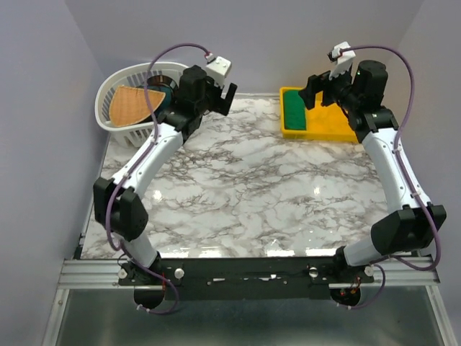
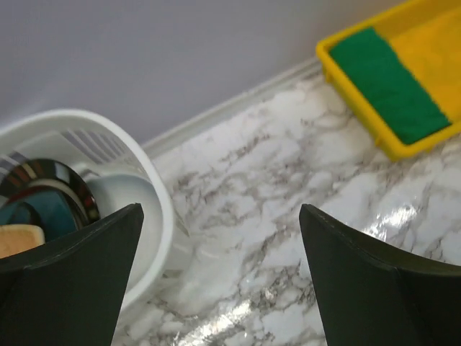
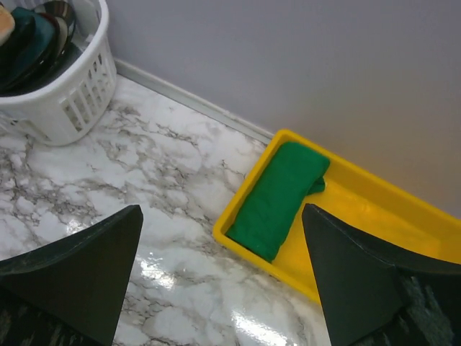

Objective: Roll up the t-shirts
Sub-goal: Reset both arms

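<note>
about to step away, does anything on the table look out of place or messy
Nothing stands out. The green t-shirt lies rolled inside the yellow tray, nothing over its rim. The white basket sits at the far left corner, its contents inside. The left hand and right hand are open and empty.

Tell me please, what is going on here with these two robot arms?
At this moment neither arm is handling anything. The left gripper and the right gripper are both open and empty, held above the far part of the marble table. The green t-shirt lies as a compact bundle, rolled or folded, at one end of the yellow tray in the far right corner. A white basket with an orange item and dark items stands in the far left corner.
</note>
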Action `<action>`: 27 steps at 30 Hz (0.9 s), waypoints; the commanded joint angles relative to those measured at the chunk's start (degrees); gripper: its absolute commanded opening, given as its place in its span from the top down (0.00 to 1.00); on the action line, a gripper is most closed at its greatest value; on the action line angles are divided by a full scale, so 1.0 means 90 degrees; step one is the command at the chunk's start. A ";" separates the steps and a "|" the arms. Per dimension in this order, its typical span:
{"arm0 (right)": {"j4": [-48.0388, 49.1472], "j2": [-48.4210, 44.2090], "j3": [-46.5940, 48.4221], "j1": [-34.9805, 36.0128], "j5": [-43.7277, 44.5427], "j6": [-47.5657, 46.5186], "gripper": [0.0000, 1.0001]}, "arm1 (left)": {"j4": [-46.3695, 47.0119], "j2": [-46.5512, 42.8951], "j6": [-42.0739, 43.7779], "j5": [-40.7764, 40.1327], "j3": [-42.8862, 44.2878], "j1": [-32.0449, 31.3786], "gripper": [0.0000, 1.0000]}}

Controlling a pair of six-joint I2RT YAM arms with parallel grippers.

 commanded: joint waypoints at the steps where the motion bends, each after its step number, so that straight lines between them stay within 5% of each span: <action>1: -0.0202 0.0082 -0.1320 0.0013 0.0031 -0.0078 0.00 | 0.1795 -0.0592 0.0124 0.0044 -0.1397 0.0008 0.01; 5: -0.0056 -0.0269 -0.3234 0.0013 0.0245 -0.0040 0.00 | 0.0265 -0.0436 -0.0090 -0.0170 -0.2627 0.0008 0.01; 8: -0.0064 -0.0824 -0.4311 0.0003 0.0120 0.0058 0.00 | 0.0144 -0.0757 -0.0295 -0.0327 -0.3985 0.0008 0.01; 12: -0.0085 -0.1071 -0.4540 0.0003 -0.0242 0.0088 0.00 | -0.0033 -0.1333 -0.0802 -0.0005 -0.4418 -0.0011 0.01; 15: 0.0130 -0.0809 -0.4074 0.0013 -0.0272 0.0078 0.00 | 0.0153 -0.0898 -0.0989 0.0005 -0.3922 -0.0050 0.01; 18: 0.0092 -0.0428 -0.3216 0.0013 -0.0350 0.0146 0.00 | 0.0162 -0.0185 -0.0628 -0.0229 -0.2130 -0.0304 0.01; 23: -0.0183 0.0218 0.0183 0.0022 -0.0486 0.0673 0.00 | 0.0919 0.0453 -0.0248 -0.0160 0.0979 -0.0499 0.01; 27: 0.0140 0.0121 0.0948 0.0081 -0.0565 0.0615 0.00 | 0.2708 0.0162 -0.0140 -0.0172 0.1073 -0.0636 0.01</action>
